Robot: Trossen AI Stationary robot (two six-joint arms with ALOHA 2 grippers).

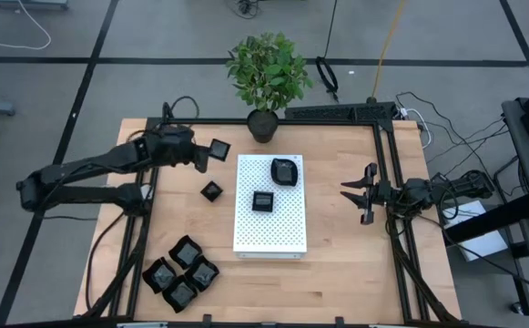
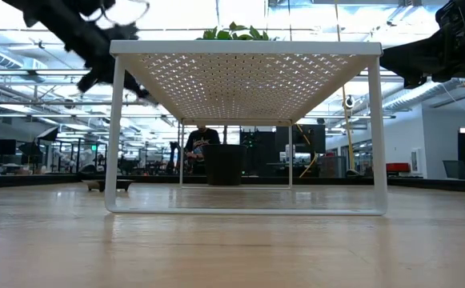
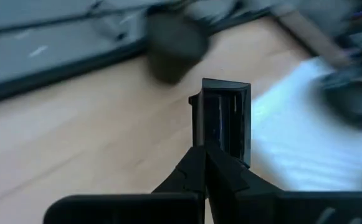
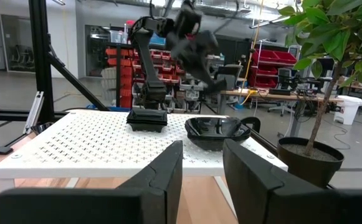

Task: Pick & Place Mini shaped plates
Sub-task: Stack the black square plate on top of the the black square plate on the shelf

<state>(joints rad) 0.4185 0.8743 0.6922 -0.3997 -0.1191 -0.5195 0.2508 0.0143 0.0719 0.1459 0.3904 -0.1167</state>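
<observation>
Left gripper (image 1: 211,153) was clamped on a small square plate (image 1: 218,149), carried edge-on in the air between the table's back left area and the white perforated board (image 1: 270,239); in the left wrist view the same plate (image 3: 226,118) stood upright above the pinched fingertips. Right gripper (image 1: 355,193) waited right of the board with its fingers spread, holding nothing.

Two plates already sat on the board: a rounded one (image 1: 285,171) near its back edge and a small square one (image 1: 262,201) near its middle. Another small square plate (image 1: 211,190) lay on the wood just left of the board, and a cluster of larger wavy-edged plates (image 1: 181,272) lay at the front left.

Risk, as judged: the carried plate appeared glossy and was gripped only by a thin edge, so it could probably pivot or slip between the fingers during the swing. Released while upright, it might land on edge and topple, or strike the rounded plate beside the likely landing spot. The board stood raised on legs, as the low view showed, so a plate sliding off its rim would drop to the table.

Work surface was a pale wooden tabletop (image 1: 337,264) bounded by a black frame, with a potted plant (image 1: 266,77) at the back edge. Beyond lay a grey tiled floor with loose cables; the low view showed an open workshop hall with a person in the distance behind the board.
</observation>
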